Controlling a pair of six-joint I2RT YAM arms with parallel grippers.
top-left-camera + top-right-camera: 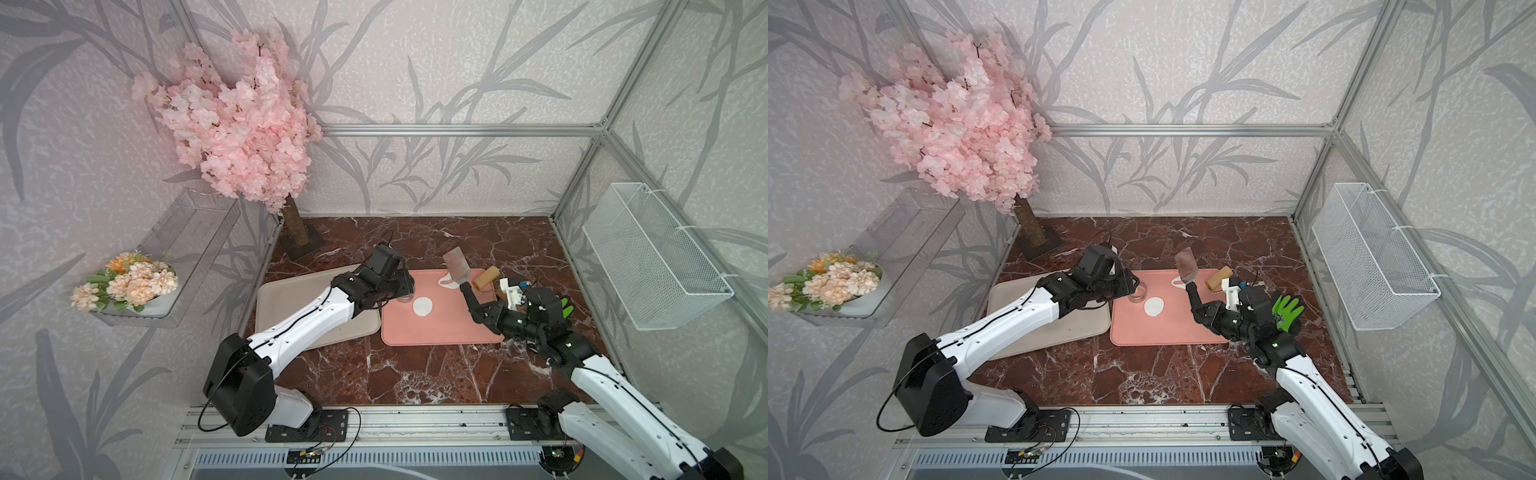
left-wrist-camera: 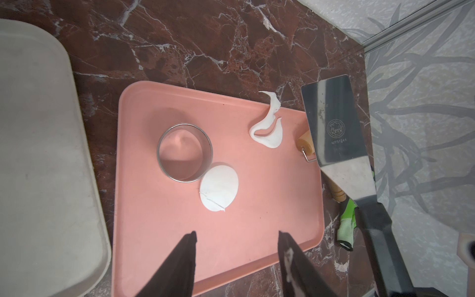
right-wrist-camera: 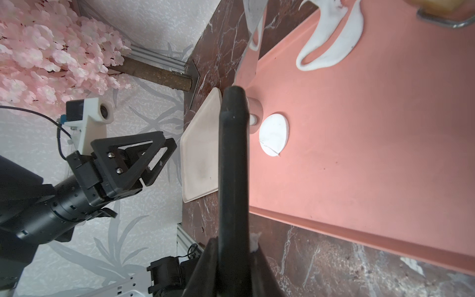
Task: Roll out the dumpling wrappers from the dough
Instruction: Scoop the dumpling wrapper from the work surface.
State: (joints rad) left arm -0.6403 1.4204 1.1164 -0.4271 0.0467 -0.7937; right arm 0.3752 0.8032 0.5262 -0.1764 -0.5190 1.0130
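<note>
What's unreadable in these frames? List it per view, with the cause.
- Left wrist view: the spatula blade covers most of the wooden roller.
- In a top view: the left gripper hides most of the clear cup.
- In a top view: the right arm hides all but the fingers of the green glove.
- Right wrist view: the bottom edge cuts off the jaws of the right gripper, closed round the spatula handle.
</note>
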